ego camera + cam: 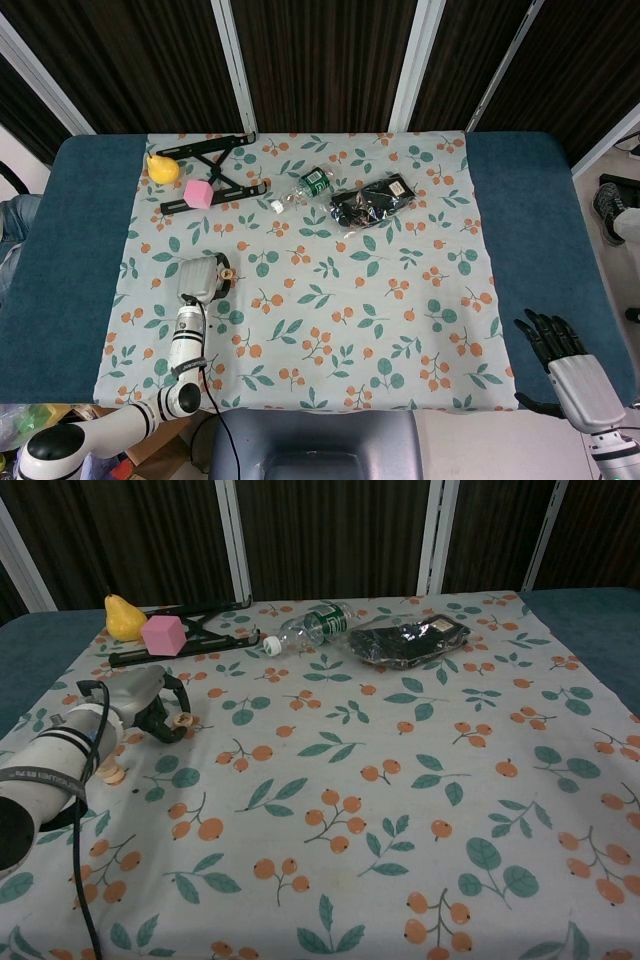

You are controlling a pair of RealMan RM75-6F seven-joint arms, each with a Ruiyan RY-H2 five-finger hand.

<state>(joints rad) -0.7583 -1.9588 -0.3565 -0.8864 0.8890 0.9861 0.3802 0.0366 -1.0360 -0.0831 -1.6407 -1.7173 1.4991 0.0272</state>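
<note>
My left hand [200,277] lies low over the left part of the flowered cloth [330,310]; the chest view shows the same hand [148,702] with its fingers curled in. They pinch a small tan ring-shaped wooden piece [183,719], which the head view shows at the fingertips [228,271]. A second tan piece [110,775] lies on the cloth beside the forearm. My right hand [558,352] hangs off the table's near right corner, its dark fingers apart and holding nothing.
At the back left are a yellow pear [122,618], a pink cube [163,634] and a black folding stand [212,168]. A lying plastic bottle [305,628] and a black packet [408,638] are at the back centre. Blue table [540,220] shows on both sides.
</note>
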